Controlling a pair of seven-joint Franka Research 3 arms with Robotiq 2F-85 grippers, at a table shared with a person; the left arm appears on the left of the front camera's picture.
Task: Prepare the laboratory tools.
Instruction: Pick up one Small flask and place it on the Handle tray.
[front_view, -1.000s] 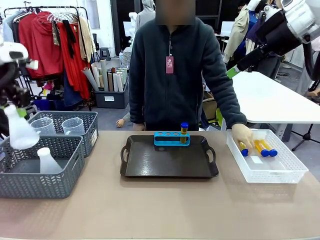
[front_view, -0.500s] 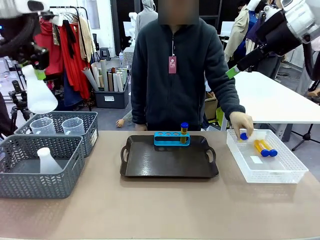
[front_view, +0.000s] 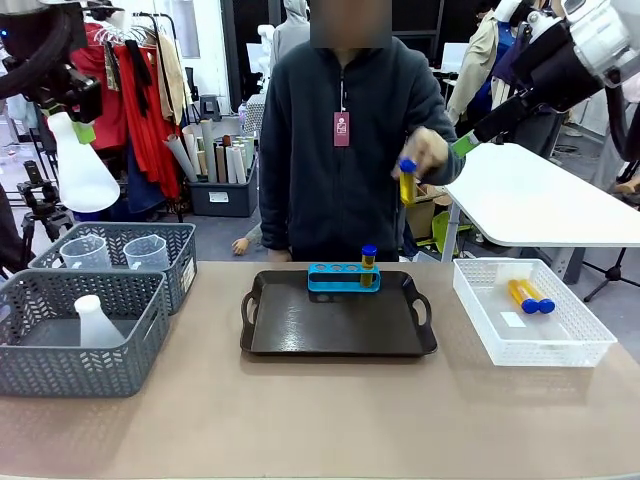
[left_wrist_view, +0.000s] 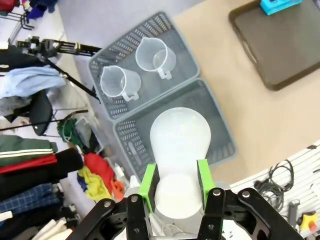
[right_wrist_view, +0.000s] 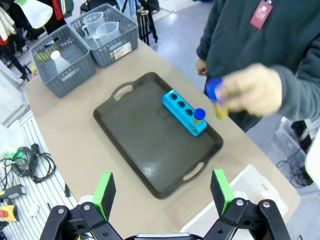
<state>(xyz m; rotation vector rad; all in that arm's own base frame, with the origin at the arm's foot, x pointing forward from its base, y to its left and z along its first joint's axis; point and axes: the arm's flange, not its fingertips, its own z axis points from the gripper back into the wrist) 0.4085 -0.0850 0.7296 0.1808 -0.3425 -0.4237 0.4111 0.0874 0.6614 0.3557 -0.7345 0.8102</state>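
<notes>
Grey baskets (front_view: 120, 372) left of the dark tray (front_view: 335, 335) hold a white flask (front_view: 97, 322) and two measuring beakers (front_view: 146, 252); the tray's blue rack (front_view: 335, 278) carries one amber tube (front_view: 368, 262); the mesh bin (front_view: 592, 347) right of the tray holds two tubes (front_view: 530, 296); a person's hand (front_view: 428, 152) holds a fourth tube (front_view: 407, 183) above the tray; the left gripper (left_wrist_view: 175, 185) clamps a conical flask (left_wrist_view: 179, 145) high to the tray's left; the right gripper (right_wrist_view: 162, 192) gapes wide above it.

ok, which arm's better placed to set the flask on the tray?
Left, probably: the left hand grips the flask, raised above the grey baskets beside the tray. The right hand hangs open and empty, high above the table.
</notes>
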